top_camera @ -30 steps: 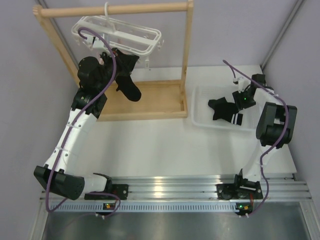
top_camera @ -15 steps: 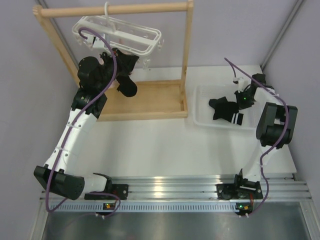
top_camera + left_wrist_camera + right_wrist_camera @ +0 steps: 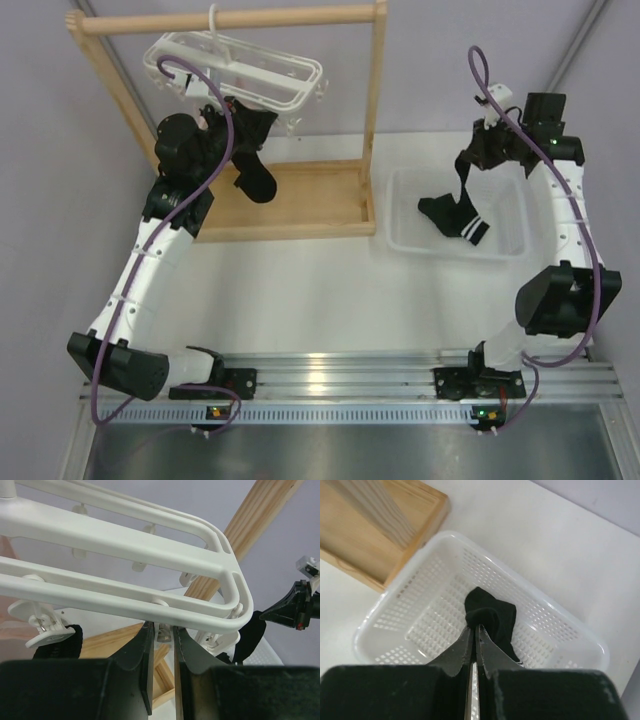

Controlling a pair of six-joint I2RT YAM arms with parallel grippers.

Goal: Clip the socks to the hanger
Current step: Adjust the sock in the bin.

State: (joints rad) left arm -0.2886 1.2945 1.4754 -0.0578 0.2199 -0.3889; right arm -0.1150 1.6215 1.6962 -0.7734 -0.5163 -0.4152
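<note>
The overhead camera looks down from high up in front of the wooden rack (image 3: 375, 110). The left wrist's sits close beneath the rack's hanger (image 3: 125, 542). The right wrist's looks down at the basket (image 3: 410, 605) beside the rack. Overhead shows both too.

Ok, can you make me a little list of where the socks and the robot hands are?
Right hand: shut on a black sock, held above the white basket
Left hand: right under the white hanger, grip unclear
Other sock: dangling below the hanger, beside the left hand
Hanger hook: over the wooden rack
</note>
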